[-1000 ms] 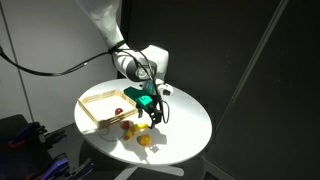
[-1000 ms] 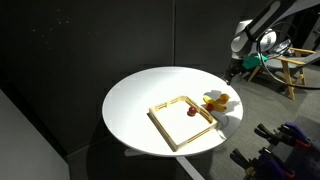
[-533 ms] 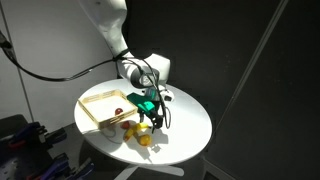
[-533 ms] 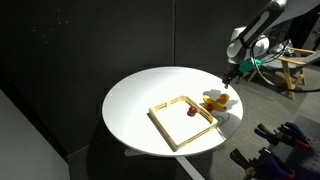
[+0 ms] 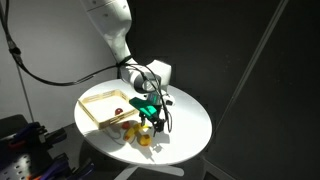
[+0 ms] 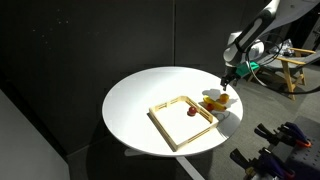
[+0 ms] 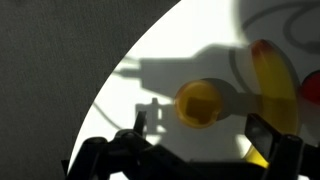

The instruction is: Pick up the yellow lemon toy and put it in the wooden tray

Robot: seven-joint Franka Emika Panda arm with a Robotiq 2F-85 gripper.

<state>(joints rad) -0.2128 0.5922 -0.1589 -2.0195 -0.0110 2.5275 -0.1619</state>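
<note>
The yellow lemon toy lies on the white round table and fills the middle of the wrist view, just ahead of my open gripper, whose fingers stand on either side below it. In an exterior view the lemon sits near the table's front, with the gripper low above it. The wooden tray lies beside them; it also shows in an exterior view. The gripper hovers over the yellow toys by the tray's corner. Nothing is held.
A longer pale-yellow banana-like toy lies right next to the lemon. A small red toy sits inside the tray. The table edge is close to the lemon. A wooden chair stands behind the arm.
The gripper has come down and moved closer over the yellow toys. The toys and the tray have not moved.
</note>
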